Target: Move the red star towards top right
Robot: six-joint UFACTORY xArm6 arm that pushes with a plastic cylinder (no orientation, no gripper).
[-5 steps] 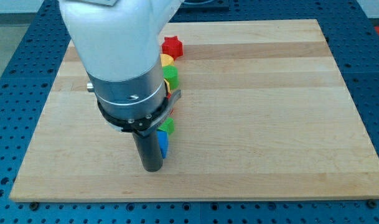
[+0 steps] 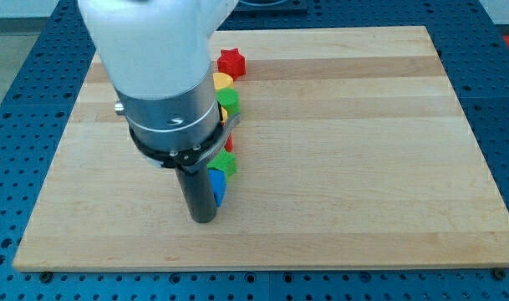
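Note:
The red star (image 2: 231, 63) lies near the board's top edge, left of centre. Below it a yellow block (image 2: 224, 81) and a green block (image 2: 229, 102) form a column. Further down a small red piece (image 2: 230, 143), a second green block (image 2: 225, 163) and a blue block (image 2: 218, 186) peek out from behind the arm. My tip (image 2: 204, 219) rests on the board just left of the blue block, well below the red star. The arm's body hides whatever lies left of the column.
The wooden board (image 2: 363, 150) sits on a blue perforated table (image 2: 12, 125). The white and grey arm body (image 2: 158, 75) covers the board's upper left part.
The arm and my tip have shifted slightly up and left. More of the lower green block and blue block shows now. The red star has not moved.

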